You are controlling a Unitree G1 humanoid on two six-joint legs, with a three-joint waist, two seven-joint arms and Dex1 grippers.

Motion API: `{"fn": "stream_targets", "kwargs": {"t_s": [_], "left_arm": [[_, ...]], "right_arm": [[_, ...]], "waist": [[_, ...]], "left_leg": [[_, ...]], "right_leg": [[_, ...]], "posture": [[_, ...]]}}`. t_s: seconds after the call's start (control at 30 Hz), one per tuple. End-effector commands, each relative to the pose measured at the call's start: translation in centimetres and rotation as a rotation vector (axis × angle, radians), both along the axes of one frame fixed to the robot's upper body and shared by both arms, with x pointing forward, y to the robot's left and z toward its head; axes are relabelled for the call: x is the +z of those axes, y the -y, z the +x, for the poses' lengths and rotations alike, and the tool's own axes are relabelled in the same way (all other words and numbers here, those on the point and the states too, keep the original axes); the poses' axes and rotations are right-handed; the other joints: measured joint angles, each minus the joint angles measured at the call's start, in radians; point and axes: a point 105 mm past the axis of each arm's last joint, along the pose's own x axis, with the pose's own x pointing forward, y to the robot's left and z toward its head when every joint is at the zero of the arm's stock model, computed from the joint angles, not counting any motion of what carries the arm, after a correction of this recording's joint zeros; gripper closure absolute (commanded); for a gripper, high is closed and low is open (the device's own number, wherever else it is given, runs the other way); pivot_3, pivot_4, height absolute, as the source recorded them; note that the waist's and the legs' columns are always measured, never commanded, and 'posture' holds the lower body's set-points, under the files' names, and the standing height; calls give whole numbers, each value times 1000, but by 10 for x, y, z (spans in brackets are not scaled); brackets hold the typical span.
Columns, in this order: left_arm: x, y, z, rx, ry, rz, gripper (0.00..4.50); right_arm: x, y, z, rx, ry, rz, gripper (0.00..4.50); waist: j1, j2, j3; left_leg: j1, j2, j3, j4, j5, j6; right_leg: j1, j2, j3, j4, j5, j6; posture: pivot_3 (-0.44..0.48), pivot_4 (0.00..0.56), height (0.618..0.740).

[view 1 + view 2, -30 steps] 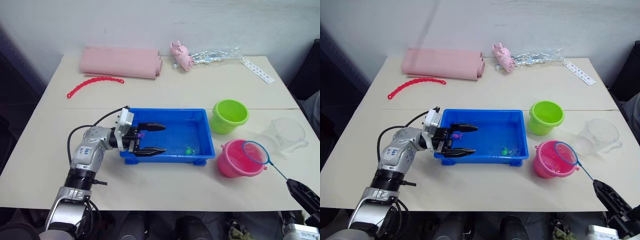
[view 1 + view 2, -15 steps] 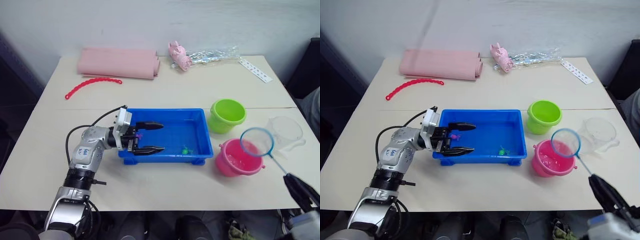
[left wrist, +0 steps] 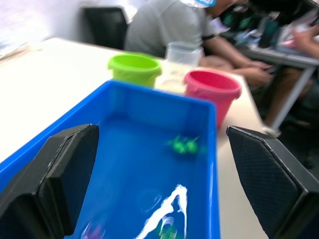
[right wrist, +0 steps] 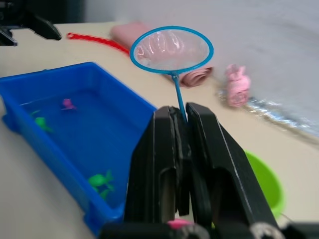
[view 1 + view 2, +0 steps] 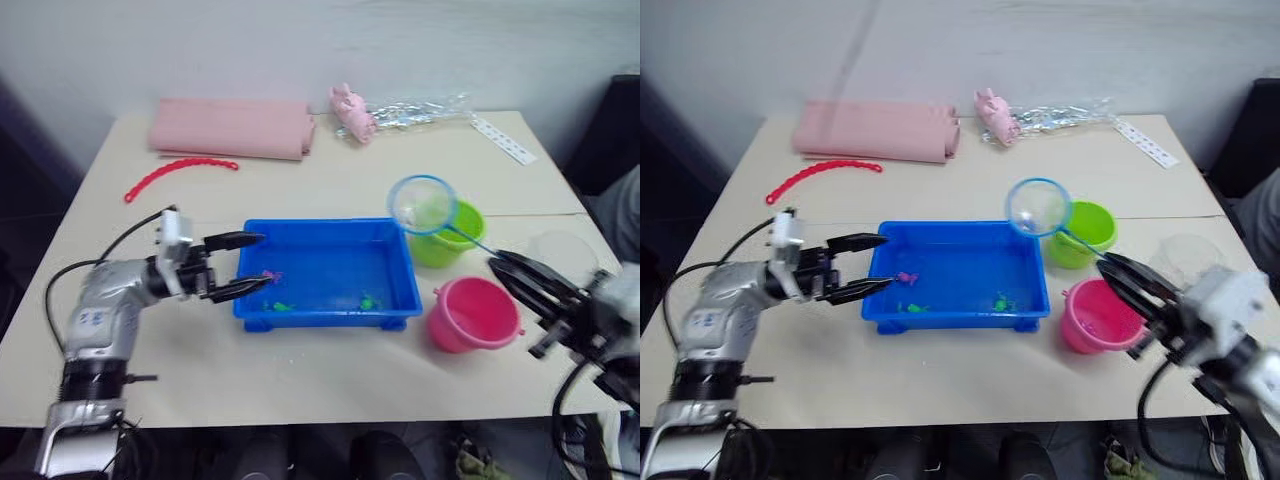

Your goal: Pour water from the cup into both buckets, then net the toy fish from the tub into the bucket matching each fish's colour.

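- A bright-blue tub (image 5: 325,275) sits near the middle of a pale counter (image 5: 330,375), with water in it.
- Inside the tub lie tiny toy fish: a pink one (image 5: 905,277) near its left end, a green one (image 5: 916,308) by the front wall, and another green one (image 5: 1002,301) towards its right end.
- The left gripper (image 5: 243,264) hovers at the tub's left end, jaws spread wide apart and holding nothing.
- The right gripper (image 4: 182,130) is to the right of the tub, jaws clamped on the stick of the net (image 5: 423,204).
- The net's blue hoop hangs in the air above the tub's far right corner.
- A lime green bucket (image 5: 453,240) stands just right of the tub, behind the net's stick.
- A pink bucket (image 5: 472,313) stands in front of the green one, near the tub's right front corner.
- A clear cup (image 3: 182,56) stands beyond the two buckets, away from the tub.
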Motion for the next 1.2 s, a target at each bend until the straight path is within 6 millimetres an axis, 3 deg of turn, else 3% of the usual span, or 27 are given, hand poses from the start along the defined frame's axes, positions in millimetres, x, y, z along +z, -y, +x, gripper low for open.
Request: {"fn": "stream_targets", "kwargs": {"t_s": [0.03,0.23,0.43,0.63,0.9,1.03,1.2], "left_arm": [[7,-28,-9,120,37,20,26],[4,-66,-29,264,29,71,26],[0,-75,-43,279,9,128,26],[-1,-78,-47,247,-3,179,26],[-7,-83,-48,206,-24,225,26],[-8,-84,-46,196,-24,228,26],[-11,-86,-44,191,-24,226,26]], "right_arm": [[-14,-26,13,136,-128,-39,4500],[-35,-65,48,235,-236,-177,4500],[-60,-85,80,239,-275,-387,4500],[-67,-105,98,270,-255,-474,4500],[-81,-143,113,303,-248,-551,4500],[-90,-152,110,337,-273,-602,4500],[-85,-176,100,410,-275,-507,4500]], "waist": [[0,0,0],[-2,-1,1],[-3,-1,1],[-9,-1,1],[-27,-1,1],[-27,-1,1],[-29,-1,1]], "left_leg": [[0,0,0,0,0,0],[0,0,0,0,-1,0],[-2,0,-1,1,-3,0],[-2,0,0,-1,-4,-1],[-2,0,0,-2,-4,-1],[-4,0,1,-3,-3,-2],[-6,0,2,-2,-3,-2]], "right_leg": [[0,0,0,0,0,0],[-1,-1,0,-1,0,0],[-1,-3,0,-2,0,0],[-2,-2,-1,-1,0,0],[-4,-2,-1,1,0,0],[-8,-2,-1,4,0,0],[-13,-2,0,11,0,0]], "posture": [[0,150,740],[0,150,740],[0,150,740],[0,150,740],[0,150,740],[0,150,740],[0,150,740]]}}
